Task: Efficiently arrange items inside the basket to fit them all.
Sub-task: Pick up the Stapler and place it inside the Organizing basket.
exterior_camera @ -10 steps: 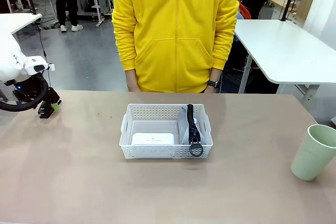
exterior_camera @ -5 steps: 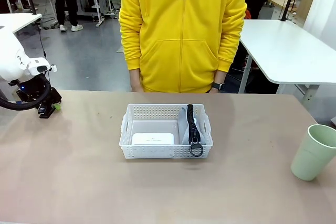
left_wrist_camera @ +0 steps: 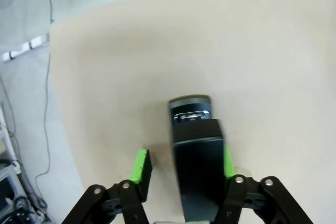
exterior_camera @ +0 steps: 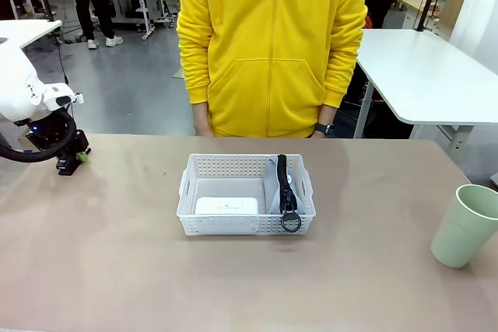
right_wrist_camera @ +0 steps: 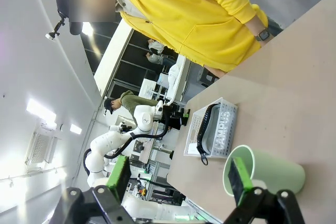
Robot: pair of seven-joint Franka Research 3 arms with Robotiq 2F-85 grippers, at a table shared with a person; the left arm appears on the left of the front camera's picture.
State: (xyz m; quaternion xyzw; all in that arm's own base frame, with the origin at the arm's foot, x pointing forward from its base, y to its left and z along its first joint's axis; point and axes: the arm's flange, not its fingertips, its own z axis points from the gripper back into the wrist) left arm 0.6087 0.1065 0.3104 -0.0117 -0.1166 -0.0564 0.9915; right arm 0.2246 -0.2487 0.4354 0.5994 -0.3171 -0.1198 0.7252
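Observation:
The white lattice basket [exterior_camera: 247, 167] stands mid-table, in front of a person in a yellow hoodie. In it lie a flat white box [exterior_camera: 226, 205] and, on edge at the right, a grey zip pouch [exterior_camera: 274, 186] with a black zipper and ring. The pale green cup [exterior_camera: 467, 225] stands at the table's right. Low over the far left of the table, my left gripper [exterior_camera: 70, 162] [left_wrist_camera: 184, 161] straddles a small dark flat object [left_wrist_camera: 191, 127]. One green pad touches it and the other stands apart from it. My right gripper [right_wrist_camera: 178, 174] is open beside the cup [right_wrist_camera: 268, 174].
The person stands close to the table's far edge, hands down behind it. Another white table [exterior_camera: 424, 71] stands beyond at the right. The table's left edge and floor cables show past the dark object in the left wrist view.
My left arm has drifted slightly. The person has shifted a little to the right. Basket and cup have stayed put.

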